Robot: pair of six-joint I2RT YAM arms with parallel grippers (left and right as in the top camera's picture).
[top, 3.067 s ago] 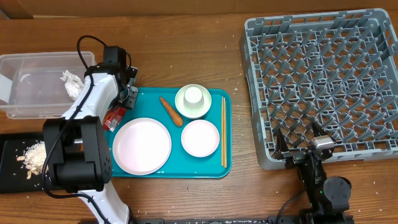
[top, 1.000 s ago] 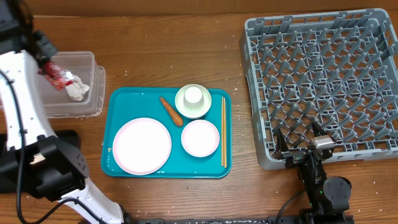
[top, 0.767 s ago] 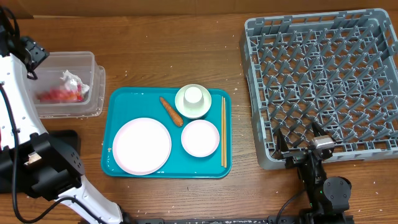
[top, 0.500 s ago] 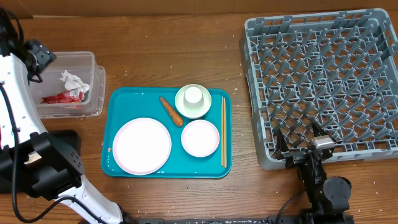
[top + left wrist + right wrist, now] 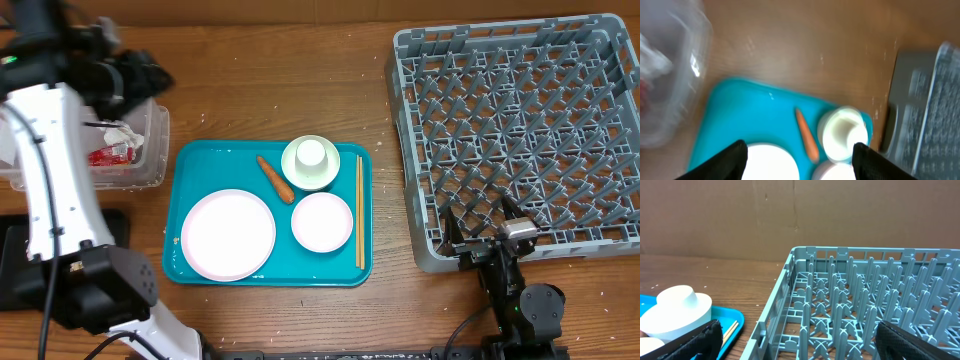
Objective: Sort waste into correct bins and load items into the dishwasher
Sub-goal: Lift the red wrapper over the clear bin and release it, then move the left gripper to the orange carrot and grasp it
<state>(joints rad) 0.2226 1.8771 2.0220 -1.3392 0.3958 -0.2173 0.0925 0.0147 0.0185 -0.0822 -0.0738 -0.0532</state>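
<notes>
Left gripper (image 5: 799, 157): jaws apart, empty, near the clear tub (image 5: 158, 150) | right gripper (image 5: 800, 342): wide open, empty, at the dish rack (image 5: 520, 120) edge | red wrapper (image 5: 108, 155) and paper wad (image 5: 124, 134): in tub | carrot (image 5: 274, 178) and plate (image 5: 228, 234): on teal tray (image 5: 200, 165)

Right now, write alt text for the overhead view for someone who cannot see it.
A teal tray holds a white plate, two bowls, one with a cup in it, a carrot and chopsticks. A clear tub with a red wrapper sits left, a grey rack right.
</notes>
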